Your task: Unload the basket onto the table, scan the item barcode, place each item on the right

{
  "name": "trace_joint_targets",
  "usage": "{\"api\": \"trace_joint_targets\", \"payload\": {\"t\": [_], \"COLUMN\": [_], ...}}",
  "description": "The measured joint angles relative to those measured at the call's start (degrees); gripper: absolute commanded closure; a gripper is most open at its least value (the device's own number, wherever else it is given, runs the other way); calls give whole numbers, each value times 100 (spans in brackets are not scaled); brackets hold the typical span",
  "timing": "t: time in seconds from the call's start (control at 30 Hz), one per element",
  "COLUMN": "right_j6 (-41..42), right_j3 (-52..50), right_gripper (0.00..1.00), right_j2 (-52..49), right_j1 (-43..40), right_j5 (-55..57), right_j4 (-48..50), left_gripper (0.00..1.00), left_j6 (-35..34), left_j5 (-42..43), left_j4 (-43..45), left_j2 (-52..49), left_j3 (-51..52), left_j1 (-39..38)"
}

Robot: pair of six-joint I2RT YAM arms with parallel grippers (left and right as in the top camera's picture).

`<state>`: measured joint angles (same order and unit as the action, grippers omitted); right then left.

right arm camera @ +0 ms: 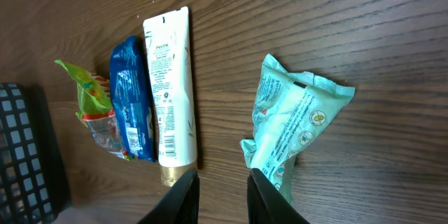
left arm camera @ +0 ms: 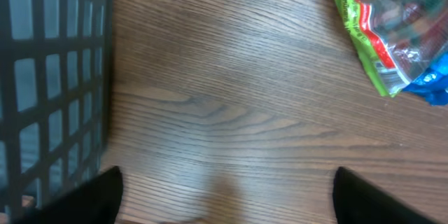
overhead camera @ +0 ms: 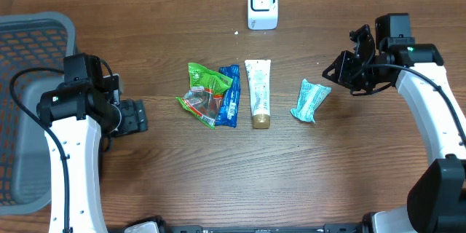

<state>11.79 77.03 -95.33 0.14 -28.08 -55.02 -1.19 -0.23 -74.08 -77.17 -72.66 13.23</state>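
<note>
Left gripper spread wide, right gripper narrowly parted, grey mesh basket far left on table.

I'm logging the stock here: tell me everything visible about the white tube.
The white tube is soft-looking plastic with small dark print, crimped flat at the far end, gold cap at the near end. It lies flat on the wooden table, a small gap from the blue packet on its left. Nothing holds it.
</note>
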Motion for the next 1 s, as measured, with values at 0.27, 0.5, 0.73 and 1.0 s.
{"api": "trace_joint_targets", "payload": {"t": [0.27,0.5,0.73,1.0], "right_j6": [0,2,0,2], "right_j3": [0,0,0,0], "right_gripper": [72,72,72,72], "right_j2": [0,0,0,0], "right_j1": [0,0,2,2], "right_j5": [0,0,0,-2], "right_j4": [61,63,79,103], "left_gripper": [27,27,27,27], "left_j6": [413,413,424,621], "left_j5": [-577,-841,-748,-345], "left_j4": [-4,24,98,306], "left_j2": [0,0,2,2], "left_j3": [0,0,11,11], "left_j1": [0,317,1001,1189]}}
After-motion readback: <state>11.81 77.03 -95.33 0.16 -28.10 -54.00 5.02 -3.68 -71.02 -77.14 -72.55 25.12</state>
